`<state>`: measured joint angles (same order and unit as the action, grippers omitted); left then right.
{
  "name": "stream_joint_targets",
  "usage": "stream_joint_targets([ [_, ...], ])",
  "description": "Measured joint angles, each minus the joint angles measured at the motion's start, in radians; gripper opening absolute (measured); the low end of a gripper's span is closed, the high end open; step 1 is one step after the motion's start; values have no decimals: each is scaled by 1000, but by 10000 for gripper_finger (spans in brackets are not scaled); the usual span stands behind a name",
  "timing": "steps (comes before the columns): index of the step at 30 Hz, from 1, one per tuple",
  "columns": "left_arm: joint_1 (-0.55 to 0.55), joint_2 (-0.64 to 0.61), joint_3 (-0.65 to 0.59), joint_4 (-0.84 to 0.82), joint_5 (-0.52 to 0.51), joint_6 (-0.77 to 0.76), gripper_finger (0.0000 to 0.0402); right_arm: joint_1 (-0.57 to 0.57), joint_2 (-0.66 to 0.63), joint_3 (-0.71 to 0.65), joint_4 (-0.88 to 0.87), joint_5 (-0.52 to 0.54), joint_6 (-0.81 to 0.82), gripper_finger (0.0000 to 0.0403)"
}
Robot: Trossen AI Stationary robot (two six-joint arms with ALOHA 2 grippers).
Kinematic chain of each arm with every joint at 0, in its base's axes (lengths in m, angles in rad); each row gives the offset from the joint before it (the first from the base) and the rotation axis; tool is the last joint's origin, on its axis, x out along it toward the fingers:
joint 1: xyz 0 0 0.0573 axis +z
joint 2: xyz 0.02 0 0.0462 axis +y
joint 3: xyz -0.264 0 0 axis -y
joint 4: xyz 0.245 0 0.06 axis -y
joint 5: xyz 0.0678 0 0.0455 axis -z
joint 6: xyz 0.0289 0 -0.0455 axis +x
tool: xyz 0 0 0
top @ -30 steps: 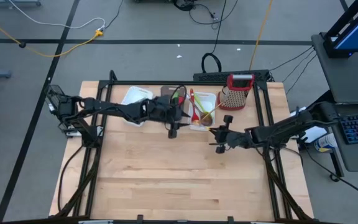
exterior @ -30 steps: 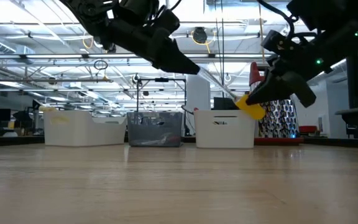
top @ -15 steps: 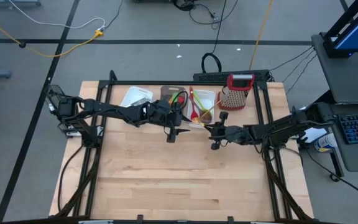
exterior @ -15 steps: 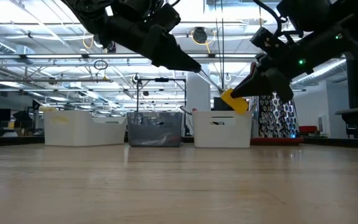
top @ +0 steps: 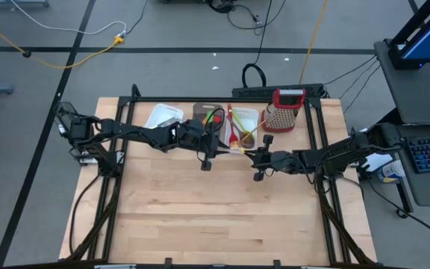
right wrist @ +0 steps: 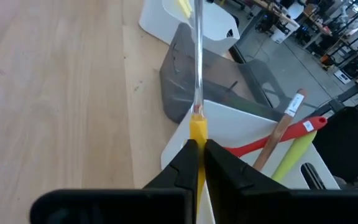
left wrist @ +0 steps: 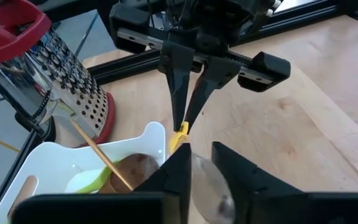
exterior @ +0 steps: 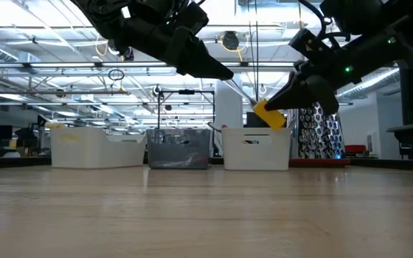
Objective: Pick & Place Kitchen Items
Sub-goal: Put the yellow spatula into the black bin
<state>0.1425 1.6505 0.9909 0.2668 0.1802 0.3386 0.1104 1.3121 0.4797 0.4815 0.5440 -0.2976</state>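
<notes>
A yellow-headed spatula (exterior: pixel 267 115) with a clear handle is held in the air between the two arms, above the counter (top: pixel 200 209) and just in front of the right white tub (top: pixel 254 118). Its yellow head is clamped in the right claw (top: pixel 249 155), whose fingers (right wrist: pixel 219 163) are seen pressed together on it in the right wrist view. The clear handle runs from there to the left claw (top: pixel 216 149). In the left wrist view the handle end lies between the left fingers (left wrist: pixel 241 177), which stand narrowly apart; whether they press on it cannot be told.

In the high view the two claws are seen close together near the middle of the counter's far half, the left arm reaching in from the left and the right arm from the right.

Along the far edge three tubs are set in a row: a white tub (top: pixel 163 116), a brown tub (top: pixel 204 112) and the right white tub. In the last one a red utensil (top: pixel 231 125), a green one (top: pixel 216 116) and a wooden one (right wrist: pixel 278 138) are seen. A grater (top: pixel 284 110) stands just beside that tub.
</notes>
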Motion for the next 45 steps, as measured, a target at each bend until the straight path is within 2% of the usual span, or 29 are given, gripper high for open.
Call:
stream_joint_targets([
  [7, 2, 0, 0, -1, -5, 7, 9, 0, 0, -1, 16, -74, 14, 12],
  [13, 1, 0, 0, -1, -50, -1, 20, 0, 0, -1, 15, -70, 50, 12],
  [20, 1, 0, 0, -3, -57, -7, 10, -1, 0, -1, 22, -72, 49, 19],
  [30, -1, -16, 0, -37, -146, 9, 5, 2, -1, 0, 61, -77, 50, 76],
  [38, -24, -157, 0, -182, -216, 17, 5, 23, -1, 0, 230, -77, 49, 122],
  [41, -39, -221, 0, -223, -302, 36, 6, 23, 0, 0, 224, -78, 50, 128],
  [45, -40, -269, 0, -309, -475, 104, 4, 23, 0, 0, 225, -78, 66, 129],
])
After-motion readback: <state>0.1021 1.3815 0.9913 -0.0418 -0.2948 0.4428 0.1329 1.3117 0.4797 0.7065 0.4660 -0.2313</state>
